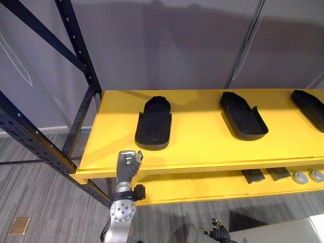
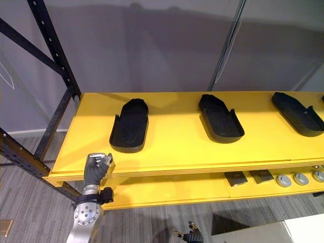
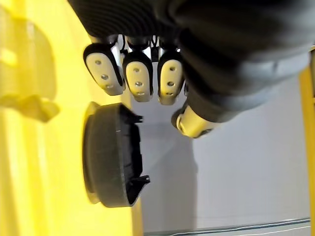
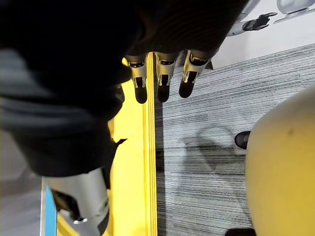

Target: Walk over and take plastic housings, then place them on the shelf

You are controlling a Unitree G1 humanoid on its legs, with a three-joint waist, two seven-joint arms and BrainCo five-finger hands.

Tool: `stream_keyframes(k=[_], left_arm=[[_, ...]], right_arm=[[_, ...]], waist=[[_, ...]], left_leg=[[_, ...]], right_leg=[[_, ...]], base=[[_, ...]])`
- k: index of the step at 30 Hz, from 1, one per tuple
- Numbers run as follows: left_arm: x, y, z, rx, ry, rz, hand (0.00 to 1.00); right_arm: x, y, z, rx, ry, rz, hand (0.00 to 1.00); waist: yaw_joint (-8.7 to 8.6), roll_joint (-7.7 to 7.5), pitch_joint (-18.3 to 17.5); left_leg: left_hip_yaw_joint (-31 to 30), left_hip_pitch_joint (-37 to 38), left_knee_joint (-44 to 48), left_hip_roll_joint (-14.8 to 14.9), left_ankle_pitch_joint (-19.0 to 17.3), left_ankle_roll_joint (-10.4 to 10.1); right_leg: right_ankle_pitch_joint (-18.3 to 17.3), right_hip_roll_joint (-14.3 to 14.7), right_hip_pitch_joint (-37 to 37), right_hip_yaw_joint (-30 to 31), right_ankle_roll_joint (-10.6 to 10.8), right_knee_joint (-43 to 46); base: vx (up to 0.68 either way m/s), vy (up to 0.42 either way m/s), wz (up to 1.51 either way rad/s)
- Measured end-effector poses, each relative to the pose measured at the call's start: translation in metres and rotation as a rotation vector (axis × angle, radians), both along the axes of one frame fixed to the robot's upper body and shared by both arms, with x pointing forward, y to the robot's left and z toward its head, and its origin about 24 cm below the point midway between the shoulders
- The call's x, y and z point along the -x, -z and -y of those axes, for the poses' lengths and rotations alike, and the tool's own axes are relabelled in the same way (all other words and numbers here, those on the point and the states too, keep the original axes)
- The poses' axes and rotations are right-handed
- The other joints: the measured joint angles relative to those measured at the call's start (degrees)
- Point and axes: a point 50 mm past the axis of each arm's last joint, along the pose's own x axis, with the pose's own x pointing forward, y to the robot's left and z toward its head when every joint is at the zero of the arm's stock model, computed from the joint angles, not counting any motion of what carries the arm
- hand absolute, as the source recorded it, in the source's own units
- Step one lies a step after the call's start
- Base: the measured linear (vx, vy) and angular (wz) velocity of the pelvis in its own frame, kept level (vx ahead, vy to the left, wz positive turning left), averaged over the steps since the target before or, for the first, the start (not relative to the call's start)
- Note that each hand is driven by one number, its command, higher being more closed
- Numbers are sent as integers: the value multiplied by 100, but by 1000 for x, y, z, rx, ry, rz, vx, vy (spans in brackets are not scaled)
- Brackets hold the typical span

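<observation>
Four black plastic housings lie on the yellow top shelf (image 1: 202,147): one at the left (image 1: 153,124), one in the middle (image 1: 243,116) and two at the right edge (image 1: 309,107). My left hand (image 1: 127,164) is raised just in front of the shelf's front edge, below the left housing and apart from it. Its fingers are curled and hold nothing. In the left wrist view that housing (image 3: 110,157) lies on the shelf beyond the curled fingers (image 3: 138,76). My right hand (image 1: 218,234) hangs low over the floor, with its fingers (image 4: 160,81) relaxed and empty.
A dark metal rack post (image 1: 76,45) with diagonal braces stands at the shelf's left end. The lower yellow shelf carries small dark square parts (image 1: 252,176) and grey round pieces (image 1: 300,177). A white surface (image 1: 309,228) sits at the lower right. Grey striped carpet (image 1: 40,202) covers the floor.
</observation>
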Motion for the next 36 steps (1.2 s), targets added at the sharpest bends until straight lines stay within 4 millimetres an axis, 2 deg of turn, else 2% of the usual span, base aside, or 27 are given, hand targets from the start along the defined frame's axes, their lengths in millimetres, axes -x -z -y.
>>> stream_keyframes(k=[11, 18, 22, 36], left_arm=[[-19, 29, 13, -73, 69, -136, 100], [-37, 24, 16, -122, 90, -117, 100], [-43, 24, 13, -149, 92, -118, 100], [-60, 18, 10, -191, 91, -105, 100]], right_arm=[[-1, 0, -2, 11, -22, -2, 0], [-2, 1, -2, 13, -31, -10, 0], [-7, 1, -5, 19, -63, -4, 0], [-11, 1, -8, 17, -76, -5, 0]], waist=[[-77, -13, -65], [-101, -42, -79], [-263, -48, -80], [-420, -141, -57]], left_leg=[[128, 49, -3, 46, -12, -45], [129, 32, -2, 59, -34, -75], [131, 26, -2, 77, -35, -77], [161, -35, -1, 75, -37, -79]], right_leg=[[-7, 88, -68, 121, 11, -63], [-3, 103, -46, 126, 7, -158], [14, 121, -22, 124, -10, -227], [54, 125, -101, 164, -31, -235]], base=[[-27, 0, -7], [12, -2, -1], [0, 0, 0], [-29, 2, -1]])
